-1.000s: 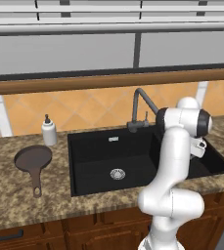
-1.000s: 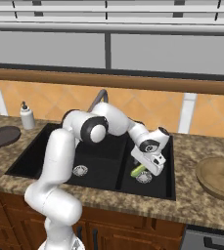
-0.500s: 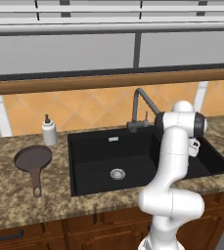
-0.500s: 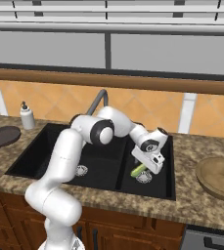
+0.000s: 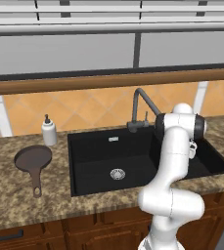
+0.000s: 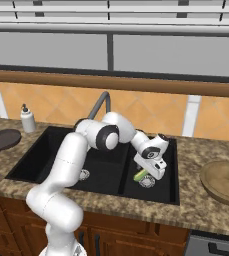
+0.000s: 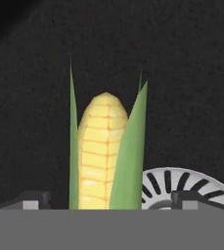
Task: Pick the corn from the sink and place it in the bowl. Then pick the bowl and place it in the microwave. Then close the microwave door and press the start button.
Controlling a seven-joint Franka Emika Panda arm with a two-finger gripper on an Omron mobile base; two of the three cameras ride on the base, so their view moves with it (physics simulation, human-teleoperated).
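The corn (image 6: 140, 175) lies on the floor of the right basin of the black sink (image 6: 41, 155), beside its round steel drain (image 6: 147, 182). My gripper (image 6: 150, 170) hangs low in that basin right over the corn, open. In the hand view the yellow cob with green husk leaves (image 7: 101, 156) stands between my two fingertips (image 7: 33, 200), which straddle it without touching. The drain (image 7: 182, 185) lies just to its right. The tan-brown bowl (image 6: 225, 181) sits on the counter to the right of the sink. In the left base view my arm covers the hand inside the sink (image 5: 99, 156).
A dark frying pan (image 5: 33, 160) and a white soap bottle (image 5: 48, 132) stand on the granite counter left of the sink. The grey gooseneck faucet (image 5: 140, 105) rises behind the basins, close to my arm. A wooden ledge and window run along the back wall.
My hand has sunk a little lower over the corn, and the arm's elbow has swung slightly. The corn and bowl lie where they were.
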